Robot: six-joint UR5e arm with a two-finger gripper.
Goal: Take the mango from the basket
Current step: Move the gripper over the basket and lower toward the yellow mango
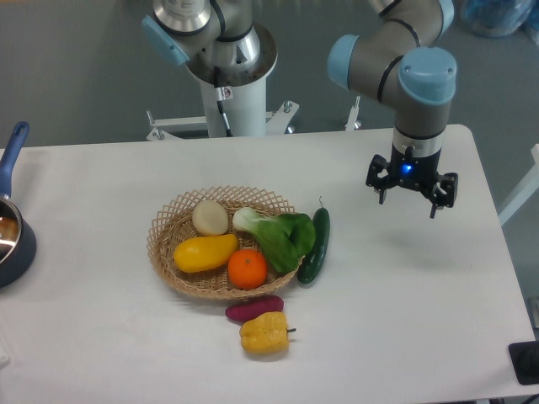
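Note:
The mango [205, 252], a smooth yellow oval, lies in the left front of the tan wicker basket [168, 220] at the table's middle. An orange [248, 268], a pale cream round vegetable [210, 217] and a green bok choy [278, 234] share the basket. My gripper [410, 197] hangs above the table well to the right of the basket, pointing down, with nothing in it. Its fingers are spread apart, so it looks open.
A dark green cucumber [315, 246] leans by the basket's right rim. A purple sweet potato [254, 308] and a yellow bell pepper [264, 333] lie in front of the basket. A blue-handled pot [12, 227] stands at the left edge.

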